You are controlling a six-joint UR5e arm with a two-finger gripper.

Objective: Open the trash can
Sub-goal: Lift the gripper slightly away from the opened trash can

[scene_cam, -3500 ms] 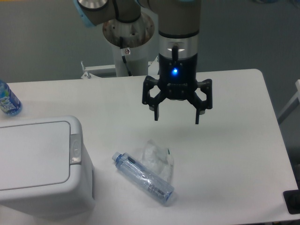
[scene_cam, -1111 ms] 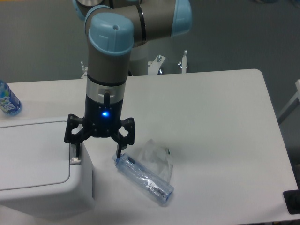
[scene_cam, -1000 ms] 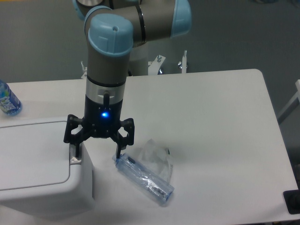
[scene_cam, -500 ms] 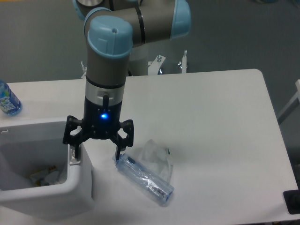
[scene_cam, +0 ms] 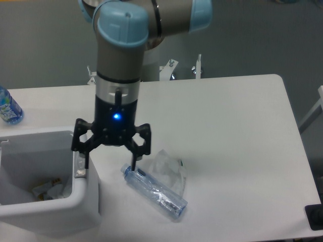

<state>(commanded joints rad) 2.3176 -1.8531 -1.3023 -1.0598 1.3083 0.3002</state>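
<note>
The white boxy trash can stands at the front left of the table with its lid up and out of sight, so I see into it: crumpled scraps lie at the bottom. Its small grey push-button sits on the right rim. My gripper is open and empty, hanging over that right rim. Its left finger is just above the button and its right finger is outside the can, above the table.
A clear plastic bottle lies on the table right of the can, with a crumpled clear plastic bag beside it. A blue-labelled bottle stands at the far left edge. The arm's base is at the back.
The arm came from the table's middle to the can's right rim and its left finger went down on the button. The lid swung open. The gripper has since lifted slightly and shifted right.
</note>
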